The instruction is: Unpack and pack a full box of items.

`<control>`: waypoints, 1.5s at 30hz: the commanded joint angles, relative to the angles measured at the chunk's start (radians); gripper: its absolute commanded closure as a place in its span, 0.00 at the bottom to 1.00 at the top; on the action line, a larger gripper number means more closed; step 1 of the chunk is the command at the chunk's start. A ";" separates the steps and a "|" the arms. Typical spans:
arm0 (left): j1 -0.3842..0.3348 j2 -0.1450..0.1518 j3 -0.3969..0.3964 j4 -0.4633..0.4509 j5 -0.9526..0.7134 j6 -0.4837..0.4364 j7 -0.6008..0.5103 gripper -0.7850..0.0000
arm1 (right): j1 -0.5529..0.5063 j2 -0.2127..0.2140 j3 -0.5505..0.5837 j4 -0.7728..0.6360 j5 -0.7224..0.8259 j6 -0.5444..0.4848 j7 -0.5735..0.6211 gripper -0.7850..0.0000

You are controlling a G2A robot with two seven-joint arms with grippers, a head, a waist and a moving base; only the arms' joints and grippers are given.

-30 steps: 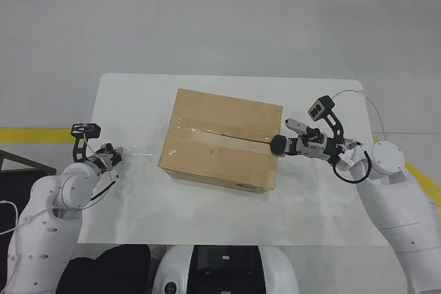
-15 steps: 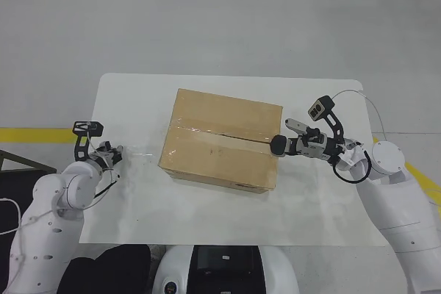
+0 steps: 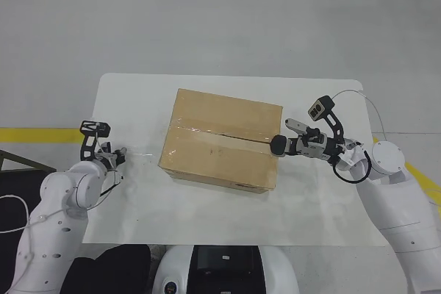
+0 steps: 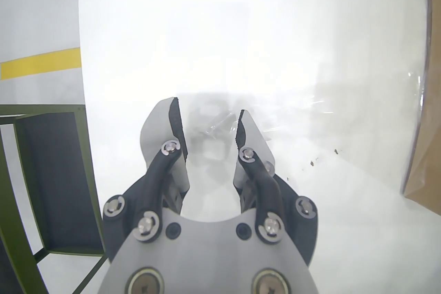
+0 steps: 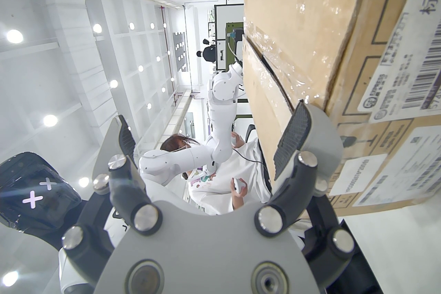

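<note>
**Closed box mid-table, both grippers unclenched**

We see a white table [image 3: 206, 213] on a grey floor [image 3: 206, 37] crossed by a yellow line [image 3: 22, 134]. A green-framed rack [image 4: 48, 171] stands off the table's left edge. A few dark specks [image 4: 311, 162] mark the top near the left arm.

A scrap of clear film [image 4: 220, 127] lies on the table just beyond the left gripper's tips. Glare washes it out, and we cannot tell whether it touches the fingers. The wrist cameras cut off much of the box.

The brown cardboard box [image 3: 220, 140] sits mid-table with its flaps down. Clear tape [image 3: 217, 134] runs along its centre seam, and printed labels [image 5: 396, 68] cover the end facing the right arm. The right gripper [image 3: 277, 145] is at that end's upper edge with its fingers spread wide. One pad [image 5: 293, 137] is at the top edge, contact unclear, and the other is in open air; nothing is clasped. The left gripper [image 4: 207, 105] hovers low over the table, well apart from the box's left side, its fingers parted and empty.
</note>
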 commanded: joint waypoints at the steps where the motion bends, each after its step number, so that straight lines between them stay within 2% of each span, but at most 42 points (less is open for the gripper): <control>1: 0.001 0.000 0.000 -0.003 0.004 0.000 -0.006 0.57 | 0.000 0.000 0.000 0.000 0.000 0.000 0.000 0.00; 6: -0.001 -0.002 0.001 0.000 0.006 -0.002 -0.024 0.63 | 0.000 0.000 0.000 0.000 0.000 0.000 0.000 0.00; 8: -0.003 -0.003 0.001 0.002 0.001 0.000 -0.027 0.61 | 0.000 0.000 0.000 0.000 0.000 0.000 0.000 0.00; 11: -0.004 -0.004 0.001 -0.003 -0.002 -0.001 -0.031 0.66 | 0.000 0.000 0.000 0.000 0.000 0.000 0.000 0.00; 13: -0.004 -0.004 -0.001 -0.009 -0.003 -0.002 -0.033 0.82 | 0.000 0.000 0.000 0.000 0.000 0.000 0.000 0.00; 15: -0.003 -0.004 -0.002 -0.012 -0.003 -0.003 -0.035 0.89 | 0.000 0.000 0.000 0.000 0.000 0.000 0.000 0.00; 16: -0.003 -0.004 -0.003 -0.012 -0.003 -0.003 -0.036 0.98 | 0.000 0.000 0.000 0.000 0.000 0.000 0.000 0.00; 17: -0.004 -0.005 -0.002 -0.012 -0.003 -0.002 -0.038 1.00 | 0.000 0.000 0.000 0.000 0.000 0.000 0.000 0.00; 29: -0.009 -0.010 -0.008 -0.018 -0.016 0.012 -0.024 1.00 | 0.000 0.000 0.000 0.000 0.000 0.000 0.000 0.00; 35: 0.018 -0.011 -0.045 -0.052 -0.070 0.013 0.006 1.00 | 0.000 0.000 0.000 0.000 0.000 0.000 0.000 0.00; 40: 0.038 -0.009 -0.059 -0.056 -0.075 -0.002 -0.025 1.00 | 0.000 0.000 0.000 0.000 0.000 0.000 0.000 0.00; 42: 0.047 -0.008 -0.069 -0.065 -0.068 -0.001 -0.020 0.73 | 0.000 0.000 0.000 0.000 0.000 0.000 0.000 0.00; 44: 0.061 -0.008 -0.074 -0.079 -0.009 0.018 0.038 0.48 | 0.000 0.000 0.000 0.000 0.000 0.000 0.000 0.00; 45: 0.070 -0.008 -0.070 -0.083 -0.002 0.007 0.064 0.42 | 0.000 0.000 0.000 0.000 0.000 0.000 0.000 0.00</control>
